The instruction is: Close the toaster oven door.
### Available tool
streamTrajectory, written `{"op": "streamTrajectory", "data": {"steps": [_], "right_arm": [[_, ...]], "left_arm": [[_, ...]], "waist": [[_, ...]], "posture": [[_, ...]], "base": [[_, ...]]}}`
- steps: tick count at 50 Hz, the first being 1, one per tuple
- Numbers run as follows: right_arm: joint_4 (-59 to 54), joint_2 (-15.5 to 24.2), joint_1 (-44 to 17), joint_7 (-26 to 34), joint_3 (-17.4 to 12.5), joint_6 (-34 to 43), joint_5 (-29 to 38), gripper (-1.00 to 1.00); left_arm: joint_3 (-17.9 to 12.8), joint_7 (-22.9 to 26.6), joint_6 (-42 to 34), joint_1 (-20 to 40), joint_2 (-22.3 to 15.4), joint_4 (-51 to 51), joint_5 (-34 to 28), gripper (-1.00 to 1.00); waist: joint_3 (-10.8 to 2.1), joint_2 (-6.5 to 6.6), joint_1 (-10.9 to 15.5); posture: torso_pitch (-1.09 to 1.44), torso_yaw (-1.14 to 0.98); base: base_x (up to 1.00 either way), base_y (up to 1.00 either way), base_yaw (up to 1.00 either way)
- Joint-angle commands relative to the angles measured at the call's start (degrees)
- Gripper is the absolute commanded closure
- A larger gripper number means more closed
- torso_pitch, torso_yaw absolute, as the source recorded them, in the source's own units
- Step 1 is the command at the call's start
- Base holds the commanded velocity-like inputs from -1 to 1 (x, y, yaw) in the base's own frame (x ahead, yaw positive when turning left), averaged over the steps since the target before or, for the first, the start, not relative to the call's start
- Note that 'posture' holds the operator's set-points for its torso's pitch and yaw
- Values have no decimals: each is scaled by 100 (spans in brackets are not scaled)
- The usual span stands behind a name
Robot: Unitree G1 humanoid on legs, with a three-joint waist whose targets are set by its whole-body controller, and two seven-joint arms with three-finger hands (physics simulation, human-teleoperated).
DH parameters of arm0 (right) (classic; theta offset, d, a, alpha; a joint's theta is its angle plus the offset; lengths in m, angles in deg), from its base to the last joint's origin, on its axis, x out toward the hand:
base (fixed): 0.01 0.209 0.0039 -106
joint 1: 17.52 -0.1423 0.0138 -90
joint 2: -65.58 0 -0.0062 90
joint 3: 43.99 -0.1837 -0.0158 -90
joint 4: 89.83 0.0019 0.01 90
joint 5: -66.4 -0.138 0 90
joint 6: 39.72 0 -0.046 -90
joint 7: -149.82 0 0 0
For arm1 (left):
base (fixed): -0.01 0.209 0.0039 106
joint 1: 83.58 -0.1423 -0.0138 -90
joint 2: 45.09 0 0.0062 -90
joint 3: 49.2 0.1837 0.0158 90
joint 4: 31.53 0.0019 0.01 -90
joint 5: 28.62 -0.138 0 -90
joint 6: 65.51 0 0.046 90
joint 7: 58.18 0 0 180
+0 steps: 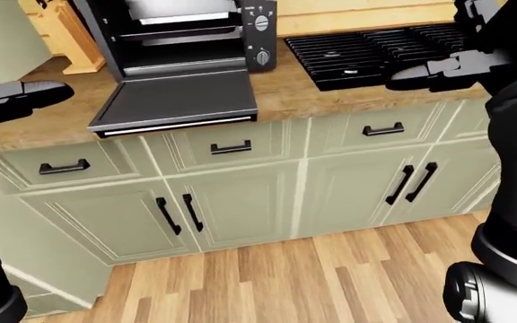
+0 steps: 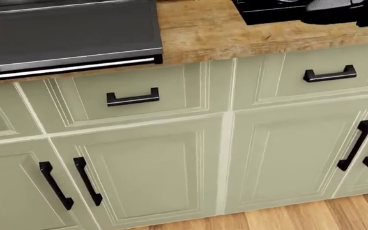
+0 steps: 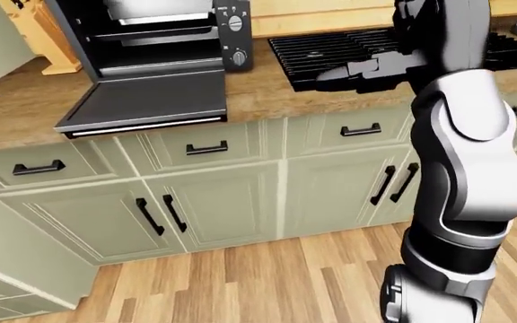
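One open item: toaster oven door (image 1: 179, 99) is down flat, hinged at its bottom edge, lying level over the wooden countertop (image 1: 281, 91); its bright lip reaches the counter edge.
Toaster oven (image 1: 182, 33): black box at top centre-left of the left-eye view, cavity exposed, wire rack visible inside, two round knobs (image 1: 261, 39) stacked on its right panel.
Door in head view: dark slab (image 2: 69, 36) fills the top left, light strip along its near edge, directly above the drawer row.
Left hand (image 1: 20, 93): black, at the left edge of the left-eye view, level with the door and well apart from it, touching nothing. Fingers look held together, pointing right, but it's partly cropped, so can't tell for sure.
Right hand (image 1: 429, 67): hangs over the counter edge beside the cooktop, well right of the door, holding nothing. Seen edge-on as a dark flat shape; probably fingers extended, spread not readable.
Right arm (image 3: 461, 155): grey and black, fills the right side of the right-eye view.
Cooktop (image 1: 375, 50): black grates, right of the oven on the same counter.
Knife block (image 1: 65, 33): light wood, left of the oven, near the wall.
Cabinets (image 2: 190, 158): pale green panelled fronts under the counter; drawers on top with horizontal black handles (image 2: 133, 98), doors below with vertical black pulls.
Floor (image 1: 286, 282): wood planks.
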Motion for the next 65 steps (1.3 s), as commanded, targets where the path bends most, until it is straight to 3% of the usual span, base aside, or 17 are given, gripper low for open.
{"op": "streamTrajectory", "data": {"steps": [1, 3, 9, 13, 14, 21, 24, 26, 36, 40, 41, 43, 48, 51, 53, 55, 65], "right_arm": [[101, 82, -140, 5, -26, -106, -13, -100], [109, 91, -146, 13, -20, -98, -7, -100], [117, 95, -160, 8, -38, -80, -19, -100], [120, 102, -169, -2, -38, -69, -30, -100], [131, 108, -184, -6, -41, -49, -40, -100], [108, 119, -176, -10, -49, -69, -56, -100], [126, 122, -176, -29, -77, -34, -113, -100], [122, 137, -191, -36, -75, -24, -129, -100], [138, 153, -201, -59, -59, -7, -155, -100], [127, 153, -198, -58, -56, -21, -152, -100], [122, 159, -210, -57, -58, -18, -154, -100], [110, 165, -229, -55, -55, -17, -157, -100], [102, 168, -240, -52, -48, -18, -158, -100], [108, 182, -253, -50, -59, -1, -164, -100], [104, 189, -262, -48, -61, -1, -168, -100], [108, 189, -269, -52, -60, 4, -175, -100], [143, 203, -258, -59, -73, 14, -202, -100]], "left_arm": [[-70, -15, 109, 100, -87, -106, -16, -100], [-81, -16, 105, 98, -98, -110, -12, -100], [-80, -24, 119, 88, -94, -101, -6, -100], [-88, -33, 108, 105, -104, -93, 6, -100], [-95, -37, 100, 105, -109, -102, 17, -100], [-88, -36, 121, 91, -111, -94, 18, -100], [-88, -36, 122, 81, -105, -103, 21, -100], [-90, -36, 117, 81, -105, -110, 26, -100], [-109, -38, 108, 70, -115, -131, 40, -100], [-98, -36, 118, 74, -113, -122, 35, -100], [-100, -42, 104, 86, -120, -129, 43, -100], [-106, -44, 100, 83, -122, -137, 51, -100], [-105, -49, 93, 76, -119, -150, 63, -100], [-104, -55, 81, 89, -129, -154, 70, -100], [-96, -54, 79, 86, -127, -157, 68, -100], [-103, -50, 76, 88, -133, -156, 72, -100], [-108, -34, 87, 67, -128, -162, 58, -100]], "waist": [[-117, 5, 17], [-81, 40, 23], [-58, -319, 56], [-112, -746, 101], [-100, -639, 89], [-88, -502, 37], [-45, -239, -9], [-165, 162, -37], [-52, -355, 57], [-139, -826, 97], [-96, -554, 41], [-130, -689, 49], [-61, -461, 28], [-62, -139, -24], [-223, 140, -73], [-52, 83, -16], [-70, -477, 71]], "posture": [[0, 0], [0, 0], [0, 0], [0, 0], [0, 0], [0, 0], [0, 0], [0, 0], [0, 0], [0, 0], [0, 0], [0, 0], [0, 0], [0, 0], [0, 0], [0, 0], [0, 0]], "base": [[13, 21, 0], [14, 20, 0], [14, 21, 0], [14, 21, 0], [14, 20, 0], [14, 21, 0], [14, 21, 0], [14, 21, 0], [14, 20, 0], [14, 20, 0], [14, 21, 0], [14, 21, 0], [14, 20, 0], [14, 20, 0], [14, 20, 0], [14, 20, 0], [14, 16, 0]]}}
